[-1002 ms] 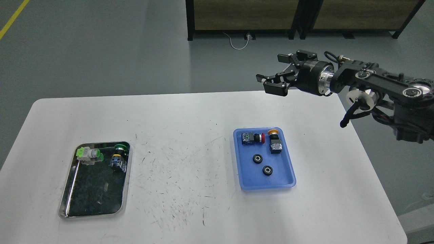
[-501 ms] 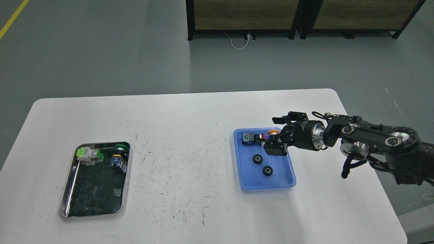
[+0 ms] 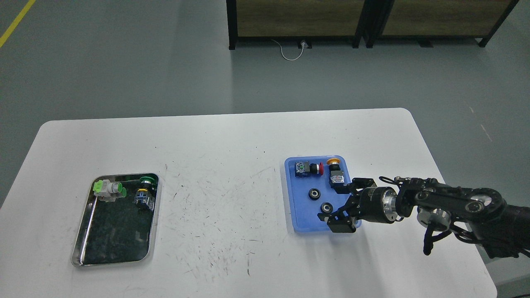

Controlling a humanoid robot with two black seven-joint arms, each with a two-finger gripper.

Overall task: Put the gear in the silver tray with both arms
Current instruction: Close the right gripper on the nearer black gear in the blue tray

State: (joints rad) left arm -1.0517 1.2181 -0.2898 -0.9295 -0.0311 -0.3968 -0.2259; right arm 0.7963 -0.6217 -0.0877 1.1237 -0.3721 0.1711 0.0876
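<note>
Two small black ring-shaped gears lie in the blue plastic tray [image 3: 298,215]: one [image 3: 314,193] in the middle, one [image 3: 327,207] nearer me. My right gripper [image 3: 337,203] is open and empty. It sits low over the tray's near right part, its fingers [image 3: 340,223] just right of the nearer gear. The silver tray [image 3: 81,240] lies at the table's left. It holds a white and green push-button [image 3: 108,188] and a green-capped switch [image 3: 145,191] at its far end. My left arm is out of view.
The blue tray also holds a red-capped switch [image 3: 307,168] and an orange-capped switch [image 3: 335,174] at its far end. The white table [image 3: 223,165] is scuffed between the two trays. A dark cabinet [image 3: 364,20] stands on the floor beyond.
My right arm has come down and towards me, from high above the table's far right edge to low over the blue tray beside the nearer gear. The gripper stays open.
</note>
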